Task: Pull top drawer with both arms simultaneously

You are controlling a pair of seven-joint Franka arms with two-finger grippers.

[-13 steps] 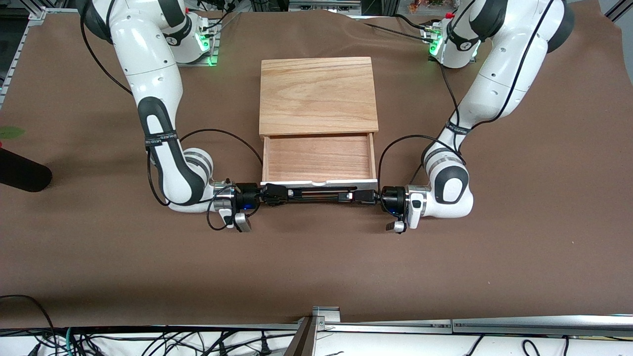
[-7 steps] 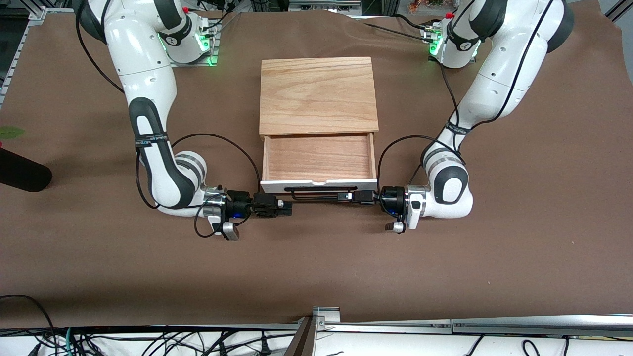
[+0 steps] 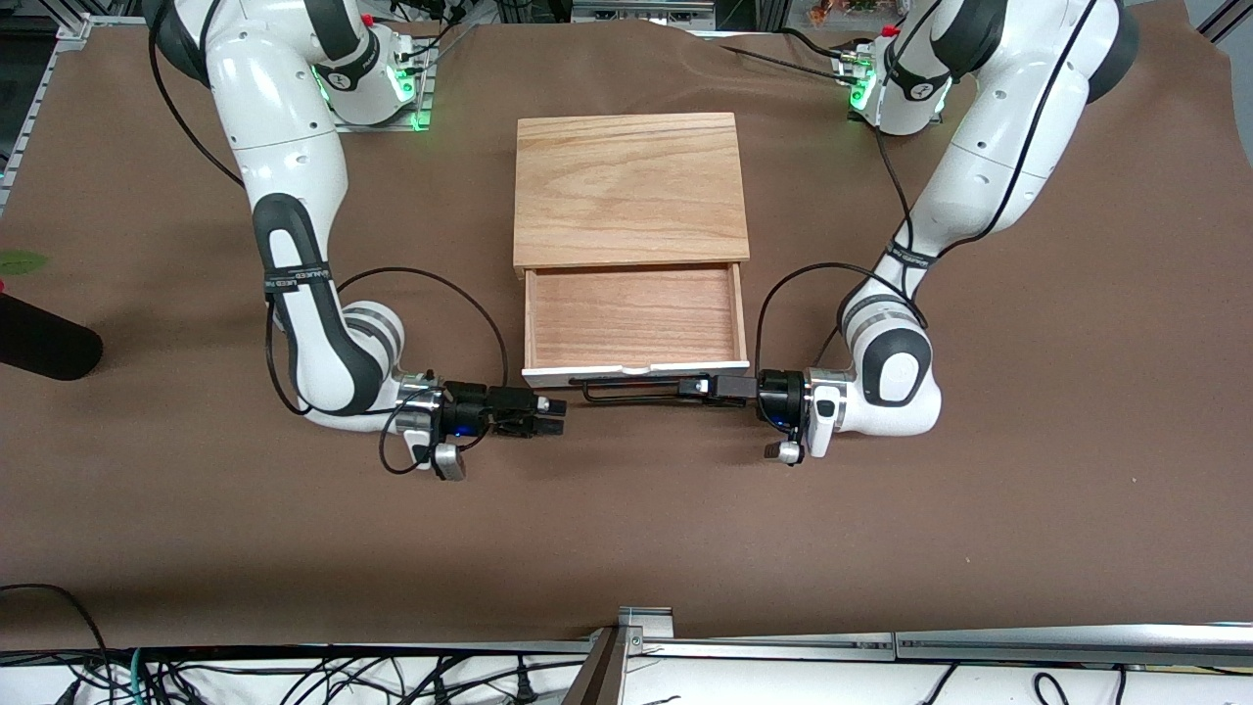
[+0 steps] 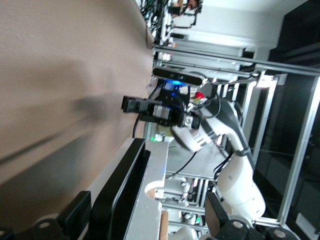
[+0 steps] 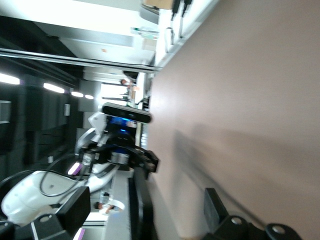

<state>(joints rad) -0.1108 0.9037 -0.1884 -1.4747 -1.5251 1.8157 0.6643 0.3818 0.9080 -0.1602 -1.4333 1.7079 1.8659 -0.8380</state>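
The brown cloth-covered tabletop (image 3: 196,548) carries a light-oak wooden cabinet box (image 3: 630,188) with a grained top, midway between the two arms' ends. Out of its front, toward the front camera, stands the top drawer (image 3: 634,315), a shallow reddish-brown wooden tray with a white front panel, pulled well open and bare inside. Its wide, thin black wire handle (image 3: 636,390) runs along that panel. The left gripper (image 3: 697,387) has its jaws open around the handle's end nearest the left arm. The right gripper (image 3: 556,403) hangs low over the tabletop just beside the handle's other end, apart from it, jaws released.
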